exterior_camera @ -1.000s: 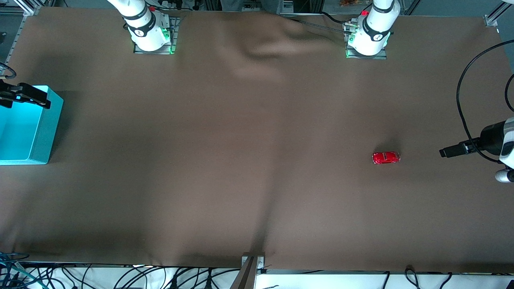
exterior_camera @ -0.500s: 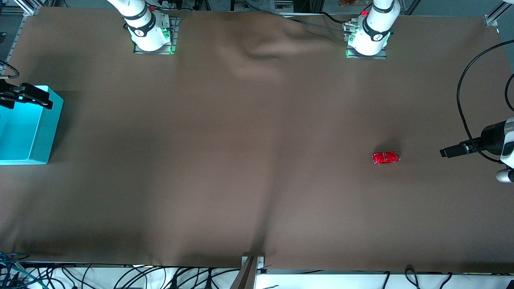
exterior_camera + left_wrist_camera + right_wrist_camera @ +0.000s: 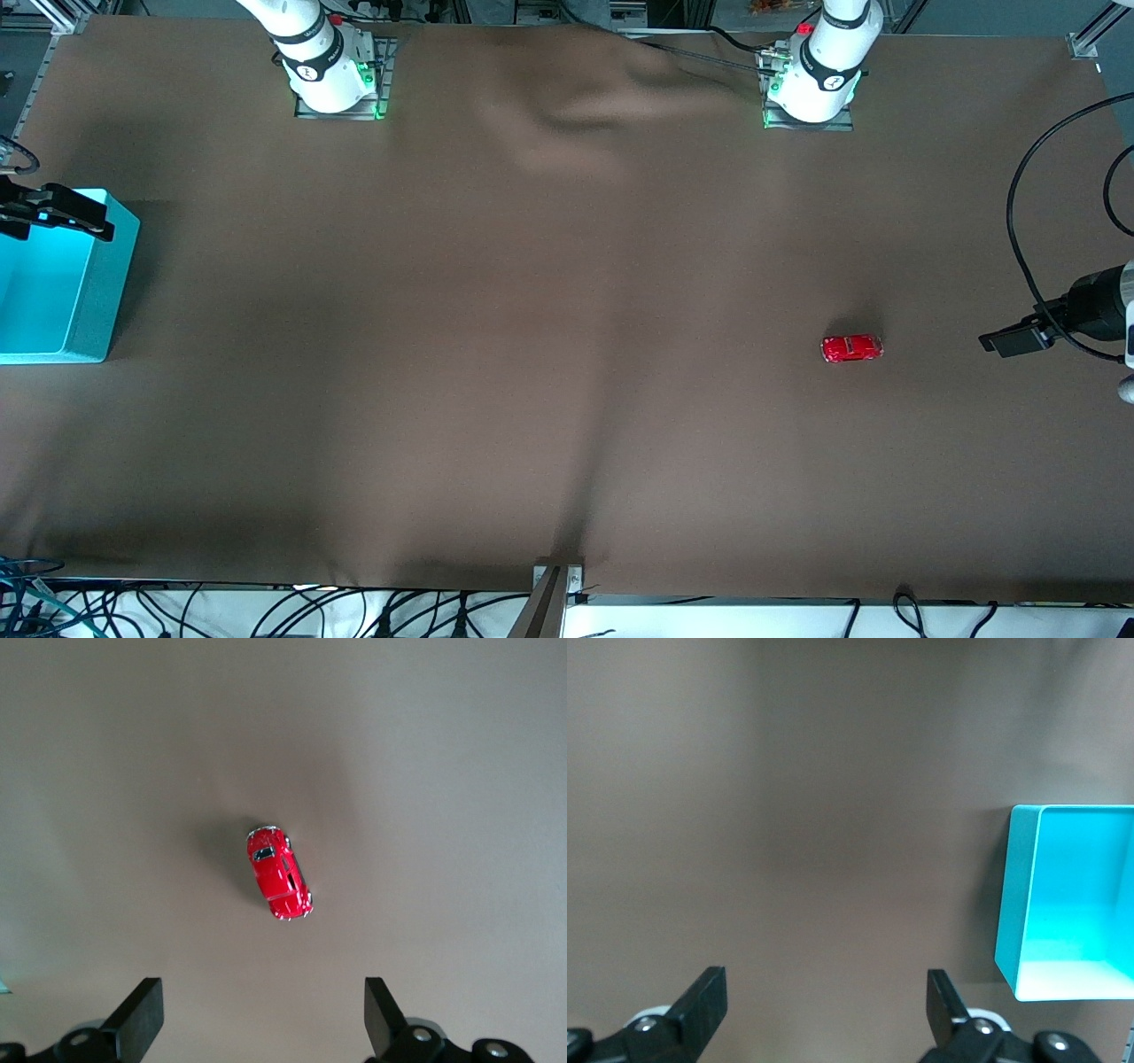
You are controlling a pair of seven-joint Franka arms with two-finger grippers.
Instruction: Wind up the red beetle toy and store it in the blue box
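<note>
The red beetle toy (image 3: 851, 347) stands on the brown table toward the left arm's end. In the left wrist view the toy (image 3: 279, 873) lies well ahead of my open, empty left gripper (image 3: 263, 994). In the front view my left gripper (image 3: 1016, 339) hangs over the table at that end, apart from the toy. The blue box (image 3: 111, 283) stands at the right arm's end, its bright cyan inside holding nothing that I can see. My right gripper (image 3: 64, 213) hangs over the box's rim. In the right wrist view this gripper (image 3: 824, 981) is open and empty, with the box (image 3: 1019, 895) off to one side.
A brown cloth (image 3: 567, 310) covers the table, with wrinkles (image 3: 585, 106) between the two arm bases. A black cable (image 3: 1019, 230) loops above the table at the left arm's end. A metal bracket (image 3: 556, 580) sits at the table's near edge.
My left gripper has drawn back slightly toward the left arm's end of the table and turned a little. The right gripper has barely shifted over the box. The toy has not moved.
</note>
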